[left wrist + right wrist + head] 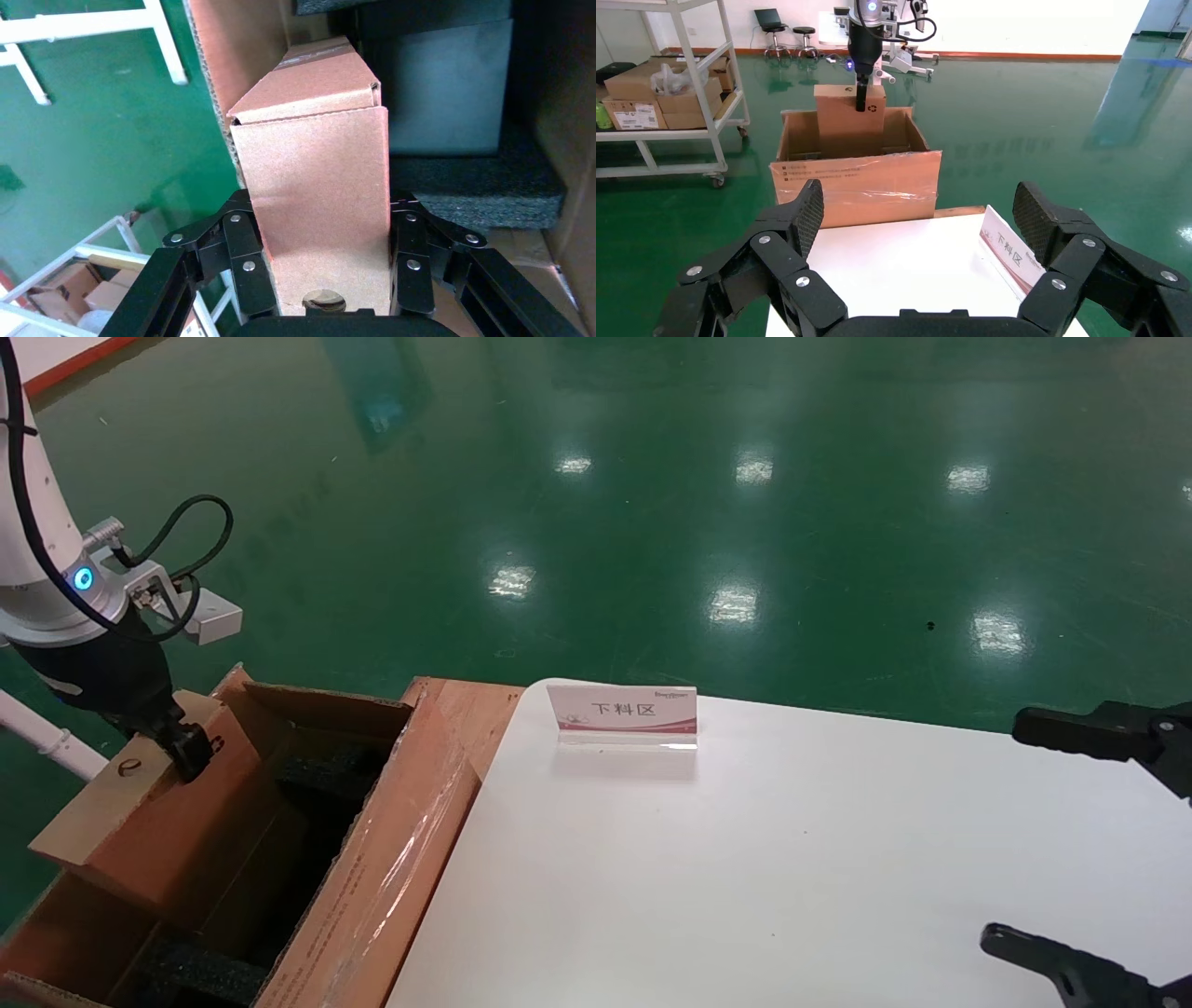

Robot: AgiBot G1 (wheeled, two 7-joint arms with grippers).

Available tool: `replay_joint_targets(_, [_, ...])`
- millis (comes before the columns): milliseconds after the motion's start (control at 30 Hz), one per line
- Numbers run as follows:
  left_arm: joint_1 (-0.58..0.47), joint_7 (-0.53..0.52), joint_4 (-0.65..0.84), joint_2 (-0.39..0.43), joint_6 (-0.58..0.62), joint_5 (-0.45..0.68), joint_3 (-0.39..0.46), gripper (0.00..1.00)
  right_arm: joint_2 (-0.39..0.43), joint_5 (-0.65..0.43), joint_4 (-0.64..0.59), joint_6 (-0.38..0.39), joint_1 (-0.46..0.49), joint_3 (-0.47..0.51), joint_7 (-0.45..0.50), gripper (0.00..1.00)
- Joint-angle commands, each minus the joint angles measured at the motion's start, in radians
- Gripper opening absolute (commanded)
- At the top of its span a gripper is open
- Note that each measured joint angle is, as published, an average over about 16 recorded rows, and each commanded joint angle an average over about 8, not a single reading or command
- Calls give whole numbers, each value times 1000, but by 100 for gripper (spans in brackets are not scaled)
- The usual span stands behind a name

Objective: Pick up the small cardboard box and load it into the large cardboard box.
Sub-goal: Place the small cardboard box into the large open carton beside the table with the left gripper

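Gripping the small box [316, 189] upright inside the carton [391, 868], left pincer [191, 752] clamped — release remains; right pincer [916, 232] gapes, empty.

Bright overhead lamps throw glare patches across the green floor [652, 523] from 10 to 2 o'clock; the white table [792, 859] shows soft shadows.
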Motion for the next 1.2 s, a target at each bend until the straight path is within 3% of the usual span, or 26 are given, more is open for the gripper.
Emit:
replay_joint_targets(33, [11,5,14,3,-3,-1,-1,0,0,0,0,0,0,0,0,100])
replay_joint_targets(1200, [240,91,253,25,-43,-57,-32,3,1,1,0,1,0,-2,-1,100])
